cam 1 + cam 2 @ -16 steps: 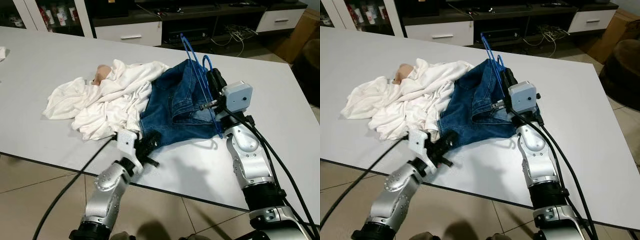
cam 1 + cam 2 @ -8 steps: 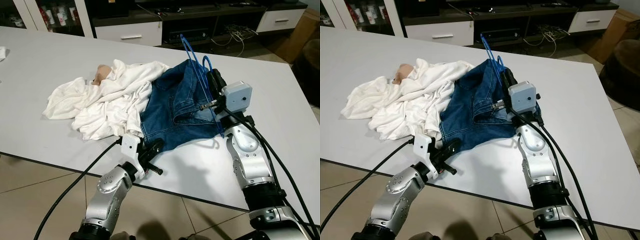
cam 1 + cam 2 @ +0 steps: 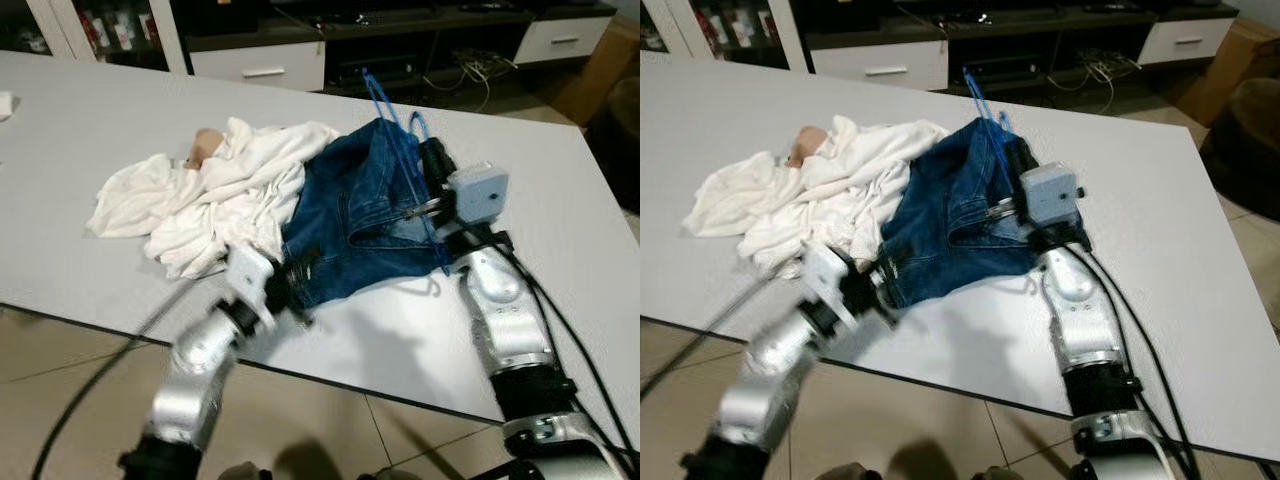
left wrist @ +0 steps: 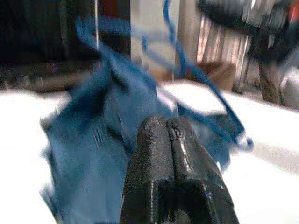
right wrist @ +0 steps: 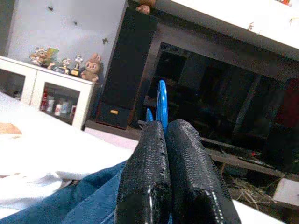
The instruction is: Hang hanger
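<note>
A blue wire hanger [image 3: 393,135] stands tilted over a pair of blue jeans [image 3: 350,215] on the white table [image 3: 90,110]. My right gripper [image 3: 431,163] is shut on the hanger, at the jeans' right side; in the right wrist view the blue wire [image 5: 161,103] rises from between the closed fingers [image 5: 149,154]. My left gripper [image 3: 293,283] is blurred with motion at the near hem of the jeans. In the left wrist view its fingertips [image 4: 159,128] are pressed together, pointing at the denim [image 4: 88,154] and the hanger loop [image 4: 205,88].
A heap of white clothes [image 3: 215,195] lies left of the jeans, with a small pinkish thing [image 3: 205,145] on top. The table's near edge [image 3: 380,392] runs just below my left hand. A dark TV cabinet with white drawers [image 3: 262,68] stands behind the table.
My left arm dipped toward the table's near edge, then swung back up to the jeans' hem, and is blurred now. The right arm and hanger have hardly moved.
</note>
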Controlling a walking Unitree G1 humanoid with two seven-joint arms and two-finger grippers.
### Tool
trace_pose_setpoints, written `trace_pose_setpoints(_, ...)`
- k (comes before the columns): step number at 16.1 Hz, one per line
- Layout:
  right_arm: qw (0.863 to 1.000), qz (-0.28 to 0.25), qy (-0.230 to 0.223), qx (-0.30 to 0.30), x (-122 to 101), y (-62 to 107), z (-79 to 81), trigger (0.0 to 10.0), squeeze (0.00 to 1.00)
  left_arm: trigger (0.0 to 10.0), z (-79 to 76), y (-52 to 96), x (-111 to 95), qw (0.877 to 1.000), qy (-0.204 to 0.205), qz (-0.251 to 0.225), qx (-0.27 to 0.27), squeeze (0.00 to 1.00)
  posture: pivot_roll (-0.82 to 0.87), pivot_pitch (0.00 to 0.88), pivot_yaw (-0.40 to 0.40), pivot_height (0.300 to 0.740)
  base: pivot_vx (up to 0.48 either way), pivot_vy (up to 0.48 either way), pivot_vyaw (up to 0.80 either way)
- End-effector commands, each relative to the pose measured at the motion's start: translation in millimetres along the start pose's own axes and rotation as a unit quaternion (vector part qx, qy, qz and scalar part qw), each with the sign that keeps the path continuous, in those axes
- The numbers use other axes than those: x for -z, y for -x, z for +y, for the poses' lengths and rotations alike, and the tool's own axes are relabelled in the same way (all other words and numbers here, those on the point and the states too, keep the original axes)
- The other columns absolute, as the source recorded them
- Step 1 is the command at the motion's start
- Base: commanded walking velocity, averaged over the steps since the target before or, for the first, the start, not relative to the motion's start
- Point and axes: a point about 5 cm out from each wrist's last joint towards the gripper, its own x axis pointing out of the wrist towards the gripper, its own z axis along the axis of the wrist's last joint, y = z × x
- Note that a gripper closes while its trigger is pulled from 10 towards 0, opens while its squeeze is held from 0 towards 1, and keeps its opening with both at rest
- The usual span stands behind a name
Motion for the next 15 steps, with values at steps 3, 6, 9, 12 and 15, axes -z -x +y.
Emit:
trace_pose_setpoints(3,1.0,-0.019,0.014,0.011,-12.4,-12.3,-21.9,10.0,0.0,0.0,0.8,-6.4,-25.3,0.997,-0.04,-0.049,0.043,0.0,-0.03,0.028,0.003,0.74,0.0,0.0,0.0)
trace_pose_setpoints(6,0.999,-0.035,0.027,0.027,-25.4,-20.1,-47.7,10.0,0.0,0.0,-4.2,-11.1,-37.3,0.996,-0.016,-0.083,0.042,0.0,-0.04,0.023,0.01,0.74,0.0,0.0,0.0)
trace_pose_setpoints(9,0.998,-0.035,0.034,0.031,-26.8,-21.7,-55.7,10.0,0.0,10.0,11.4,-9.6,3.7,0.996,0.059,0.041,-0.053,0.0,-0.04,0.018,0.013,0.74,0.0,0.0,0.0)
trace_pose_setpoints(12,0.999,-0.039,0.025,0.018,-27.1,-21.7,-46.6,10.0,0.0,10.0,5.3,-4.4,15.7,0.994,0.084,0.043,-0.058,1.0,-0.04,0.018,0.014,0.74,0.0,0.0,0.0)
trace_pose_setpoints(15,0.999,-0.036,0.009,-0.001,-23.0,-17.1,-31.0,10.0,0.0,10.0,-7.2,-4.1,31.1,0.989,0.112,0.058,-0.071,1.0,-0.04,0.019,0.013,0.74,0.0,0.0,0.0)
